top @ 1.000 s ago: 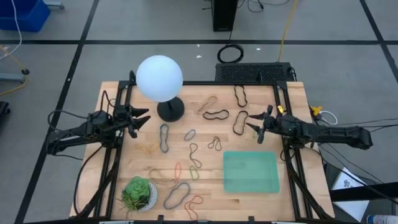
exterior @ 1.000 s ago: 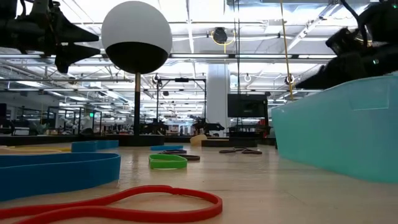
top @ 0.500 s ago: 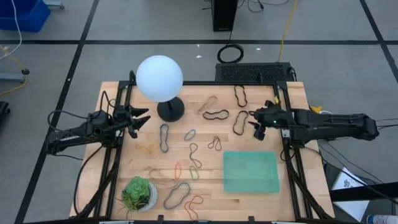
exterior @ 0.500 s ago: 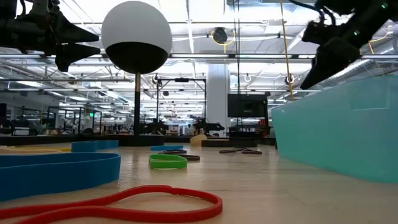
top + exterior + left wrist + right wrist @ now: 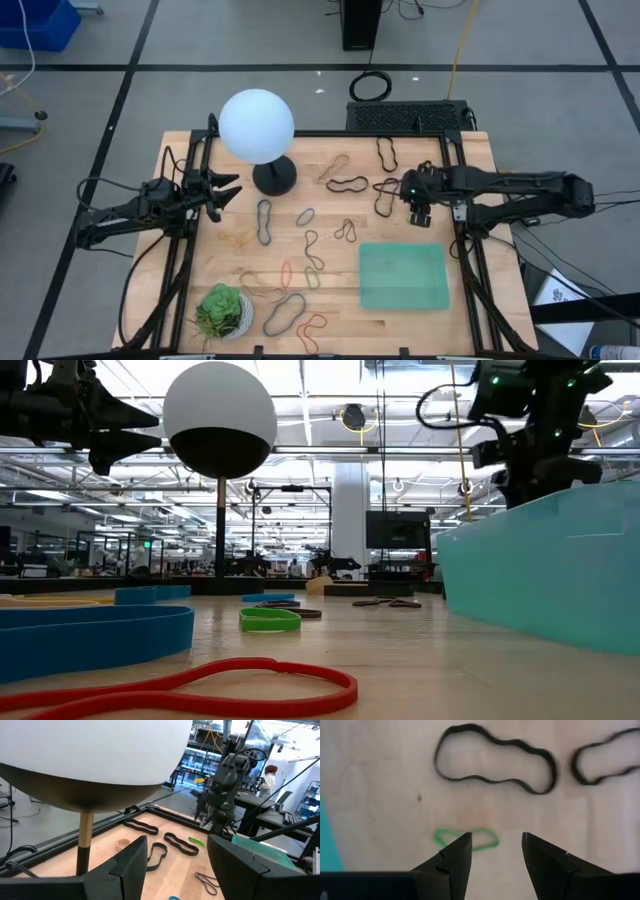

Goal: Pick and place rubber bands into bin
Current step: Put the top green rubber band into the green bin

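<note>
Several rubber bands lie flat on the wooden table: black ones [image 5: 347, 184], [image 5: 387, 152], a dark one [image 5: 264, 220], and tan and orange ones near the front [image 5: 312, 326]. The mint-green bin [image 5: 403, 276] sits at the front right. My right gripper [image 5: 418, 208] is open and points down beside the bin's far side. In its wrist view [image 5: 495, 840] the fingers stand above a small green band [image 5: 465, 839], with a black band [image 5: 492, 759] beyond. My left gripper [image 5: 232, 190] waits open at the table's left, by the lamp.
A white globe lamp [image 5: 256, 125] on a black base stands at the far left centre. A white pot with a succulent [image 5: 223, 310] stands at the front left. Black frame rails run along both table sides. In the low view the bin wall [image 5: 540, 575] fills the right.
My right gripper has tipped from nearly level to pointing down at the table and has gone a little lower, staying open. The bands lie as before.
</note>
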`<action>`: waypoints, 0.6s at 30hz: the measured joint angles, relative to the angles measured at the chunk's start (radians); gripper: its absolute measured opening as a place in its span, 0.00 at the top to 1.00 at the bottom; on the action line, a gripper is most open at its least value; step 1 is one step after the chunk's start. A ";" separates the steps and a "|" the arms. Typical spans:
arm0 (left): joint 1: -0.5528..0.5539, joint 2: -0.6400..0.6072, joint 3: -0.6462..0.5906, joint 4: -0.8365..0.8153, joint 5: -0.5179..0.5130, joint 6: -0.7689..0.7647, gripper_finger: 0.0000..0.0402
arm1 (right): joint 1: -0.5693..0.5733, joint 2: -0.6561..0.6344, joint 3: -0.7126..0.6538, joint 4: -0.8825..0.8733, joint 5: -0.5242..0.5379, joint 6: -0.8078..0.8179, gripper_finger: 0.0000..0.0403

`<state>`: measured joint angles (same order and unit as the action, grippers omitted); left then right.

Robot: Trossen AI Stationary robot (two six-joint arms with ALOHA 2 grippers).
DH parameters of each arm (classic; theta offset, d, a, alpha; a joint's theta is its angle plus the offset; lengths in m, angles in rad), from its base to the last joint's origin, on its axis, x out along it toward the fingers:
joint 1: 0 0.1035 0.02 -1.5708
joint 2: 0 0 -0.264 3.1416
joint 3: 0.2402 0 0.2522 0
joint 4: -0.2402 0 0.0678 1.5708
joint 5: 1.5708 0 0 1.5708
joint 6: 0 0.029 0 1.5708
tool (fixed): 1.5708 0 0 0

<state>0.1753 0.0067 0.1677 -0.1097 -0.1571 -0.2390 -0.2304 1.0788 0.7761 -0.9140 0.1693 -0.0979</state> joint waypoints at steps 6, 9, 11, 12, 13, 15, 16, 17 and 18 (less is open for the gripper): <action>0.000 0.000 0.000 0.000 0.000 0.000 0.47 | -0.061 0.077 0.000 0.020 -0.015 -0.156 0.59; 0.000 0.000 0.000 0.000 0.000 0.000 0.47 | -0.084 0.115 -0.006 0.044 -0.015 -0.206 0.59; 0.000 0.000 0.000 0.000 0.001 0.000 0.47 | -0.095 0.137 -0.021 0.055 -0.014 -0.240 0.59; 0.000 0.000 0.000 0.000 0.001 0.000 0.47 | -0.098 0.150 -0.030 0.058 -0.015 -0.255 0.59; 0.000 0.000 0.000 0.000 0.001 0.000 0.47 | -0.102 0.160 -0.040 0.061 -0.015 -0.265 0.59; 0.000 0.000 0.000 0.000 0.001 0.000 0.47 | -0.105 0.176 -0.062 0.071 -0.016 -0.285 0.59; 0.000 0.000 0.000 0.000 0.001 0.000 0.47 | -0.105 0.182 -0.071 0.081 -0.015 -0.296 0.59; 0.000 0.000 0.000 0.000 0.001 0.000 0.47 | -0.105 0.186 -0.084 0.097 -0.015 -0.306 0.59; 0.000 0.000 0.000 -0.001 0.001 0.000 0.47 | -0.105 0.191 -0.096 0.121 -0.015 -0.310 0.59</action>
<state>0.1754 0.0067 0.1677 -0.1103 -0.1566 -0.2394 -0.3351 1.2699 0.6799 -0.7930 0.1541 -0.4074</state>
